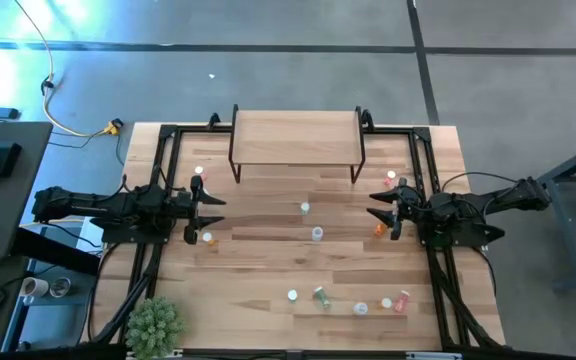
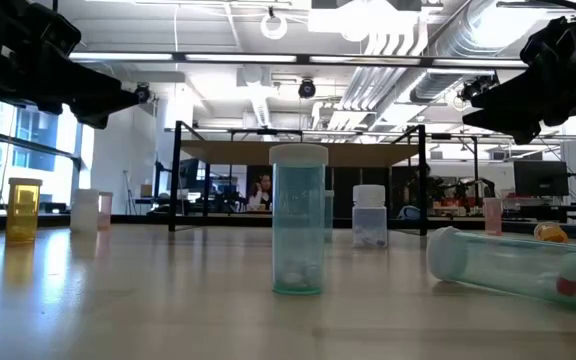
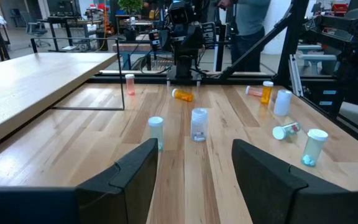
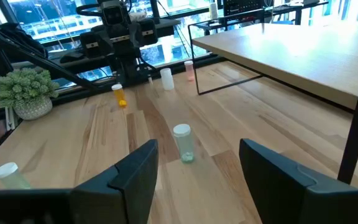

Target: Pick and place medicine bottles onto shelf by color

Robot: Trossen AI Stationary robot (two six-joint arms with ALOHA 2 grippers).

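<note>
We saw both grippers open and empty: the left gripper [image 1: 211, 207] at the table's left, the right gripper [image 1: 380, 214] opposite. Bottles [image 1: 317, 233] lay scattered between them and nearer the plant [image 1: 154, 323]; the shelf [image 1: 296, 138] looked bare, perhaps.

No legible text, label, brand, number or sign in any view; the bottles [image 2: 298, 220] show no readable labels, and the shelf [image 1: 296, 138] and table [image 1: 268, 270] carry no markings.
</note>
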